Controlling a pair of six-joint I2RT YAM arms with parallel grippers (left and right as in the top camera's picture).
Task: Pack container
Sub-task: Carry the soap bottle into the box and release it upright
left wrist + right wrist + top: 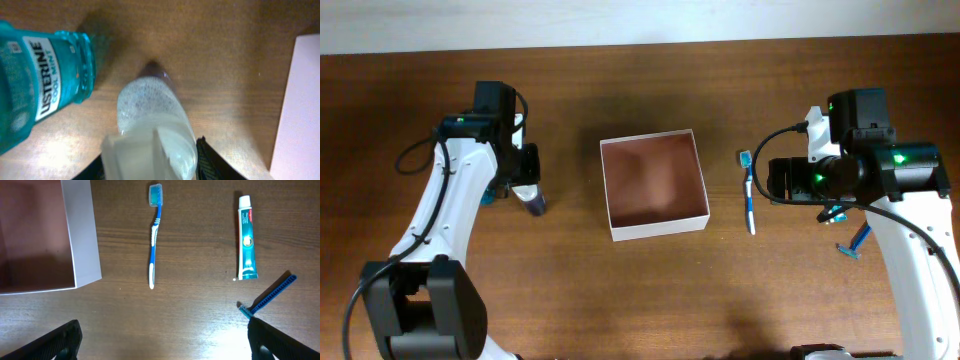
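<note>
Overhead, the container (658,227), square and shallow with thin white walls and a reddish-brown inside, sits mid-worktop (620,300), at 3 o'clock from the left gripper (529,194). In the left wrist view, its jaws pinch a white and dark purple bottle (150,115). In the right wrist view, the right gripper (162,330) holds its jaws spread wide above the worktop, with the container at 10 o'clock.

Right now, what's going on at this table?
The left tool appears closed on a white and dark purple bottle, next to a Listerine bottle. The right tool hangs open, holding nothing, over a toothbrush, toothpaste tube and razor. The container in the middle is empty.
</note>
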